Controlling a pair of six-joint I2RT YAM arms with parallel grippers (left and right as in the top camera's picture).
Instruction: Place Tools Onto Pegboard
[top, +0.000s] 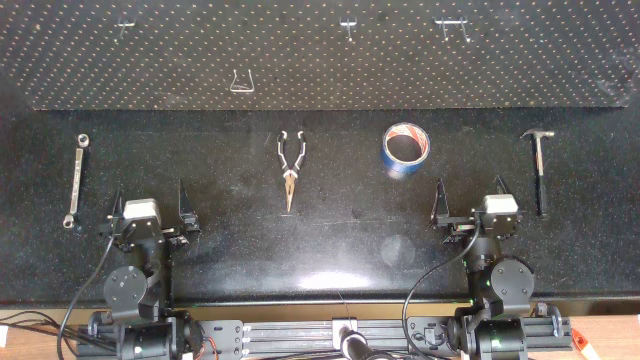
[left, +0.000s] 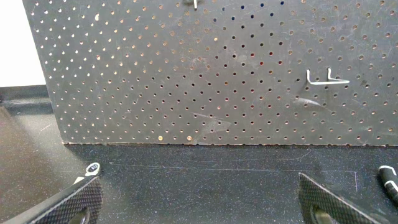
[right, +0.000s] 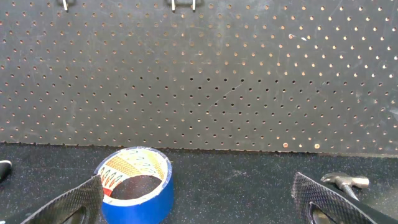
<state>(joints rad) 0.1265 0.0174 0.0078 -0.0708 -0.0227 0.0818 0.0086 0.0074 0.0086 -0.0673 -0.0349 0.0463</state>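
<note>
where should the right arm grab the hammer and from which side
Grip the hammer on its thin shaft just below the head, coming straight down from above with the right gripper. It lies flat, head toward the pegboard, handle toward the arm, so jaws closing across the narrow shaft fit best, and holding near the head should limit swinging.

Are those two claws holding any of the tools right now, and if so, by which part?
Nothing is held. The left gripper and right gripper are both open and empty; wrench, pliers, tape and hammer lie on the table.
</note>
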